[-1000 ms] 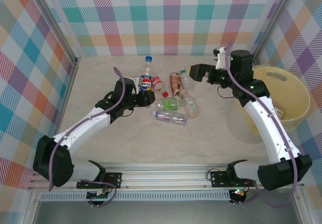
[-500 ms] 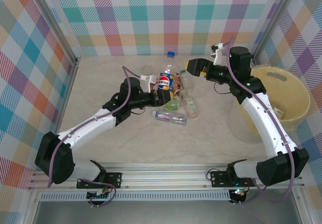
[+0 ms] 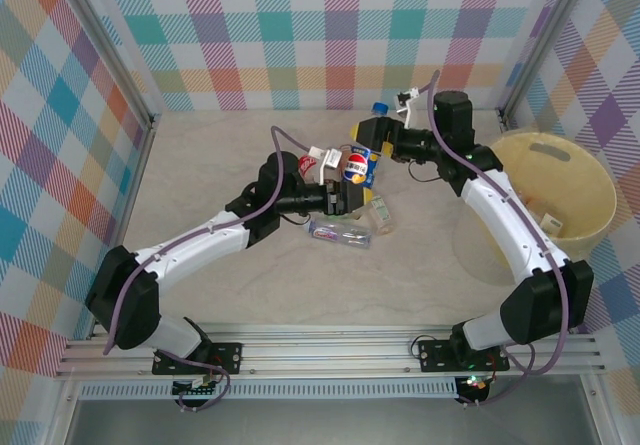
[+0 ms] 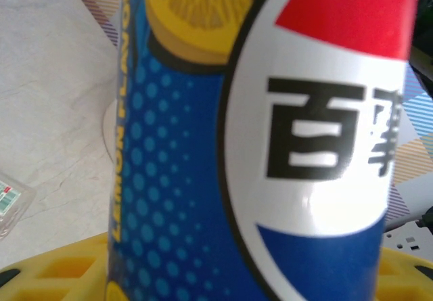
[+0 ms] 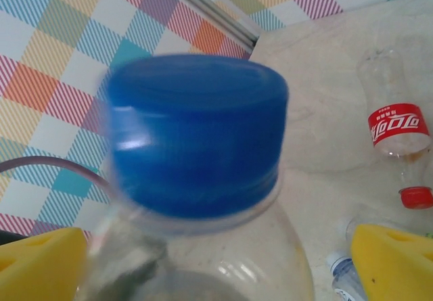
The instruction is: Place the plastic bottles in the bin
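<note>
- The left gripper is clamped on a blue-labelled Pepsi bottle, holding it up over the other bottles lying on the table.
- The right gripper is spread, with a yellow pad on either side of that bottle's blue-capped neck.
- The bin stands to the right, apart from the lifted bottle.

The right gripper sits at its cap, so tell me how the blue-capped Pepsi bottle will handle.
The Pepsi bottle looks empty below its cap, so it is probably light. Its thin clear wall would likely dent under a hard squeeze; the cap seems the stiffer hold. The glossy label on a round body may slip or twist, and likely rolls if laid down.
</note>
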Motion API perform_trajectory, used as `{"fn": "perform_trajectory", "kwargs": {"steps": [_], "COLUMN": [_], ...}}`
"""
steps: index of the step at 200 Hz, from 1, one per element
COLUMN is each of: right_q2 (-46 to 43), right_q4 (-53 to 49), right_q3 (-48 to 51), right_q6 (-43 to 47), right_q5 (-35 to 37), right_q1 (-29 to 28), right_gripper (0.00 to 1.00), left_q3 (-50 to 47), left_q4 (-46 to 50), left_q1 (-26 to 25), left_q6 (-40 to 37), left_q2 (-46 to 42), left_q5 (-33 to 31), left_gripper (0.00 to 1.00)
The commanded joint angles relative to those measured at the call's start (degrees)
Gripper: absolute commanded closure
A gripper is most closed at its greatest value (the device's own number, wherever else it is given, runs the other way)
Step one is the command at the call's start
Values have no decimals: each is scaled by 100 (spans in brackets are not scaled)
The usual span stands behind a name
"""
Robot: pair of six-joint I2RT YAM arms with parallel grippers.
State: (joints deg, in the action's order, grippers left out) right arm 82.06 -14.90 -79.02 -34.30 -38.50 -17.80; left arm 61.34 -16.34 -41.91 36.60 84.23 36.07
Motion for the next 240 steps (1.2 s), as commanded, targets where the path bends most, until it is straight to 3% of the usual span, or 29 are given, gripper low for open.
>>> {"fn": "perform_trajectory", "kwargs": {"steps": [1,14,52,95,124,150,194,240], "right_q2": [-37,-71,-281,-556,-823,-1121,-1596,-1851], "right_q4": [313,316,183,-283,-691,-1018,-1714,-2005], "right_q3": [27,43,124,48,-32,-124,-613,-1134], "right_q6": [-20,-15,133,403,749,1070,1729,2182], "right_q5": [-126,-93,263,1099,1765,2299,3179,3236], "right_q1": [-51,-55,-54,-46,1,118,425,1143], "right_gripper": [19,29,40,46,49,51,52,54], "left_q3": [244,273,315,369,362,185,-148,-199], "left_q4": [-282,-265,-134,198,434,601,1179,1526], "left_q1": [-85,-92,-98,-98,-97,-97,-98,-93], "left_q6": [-85,-87,-94,-277,-470,-674,-865,-828], "left_q2": [118,154,230,177,15,-308,-776,-752], "left_q5": [180,176,142,-63,-200,-753,-2530,-3159], "left_gripper": [48,48,45,12,0,0,0,0]}}
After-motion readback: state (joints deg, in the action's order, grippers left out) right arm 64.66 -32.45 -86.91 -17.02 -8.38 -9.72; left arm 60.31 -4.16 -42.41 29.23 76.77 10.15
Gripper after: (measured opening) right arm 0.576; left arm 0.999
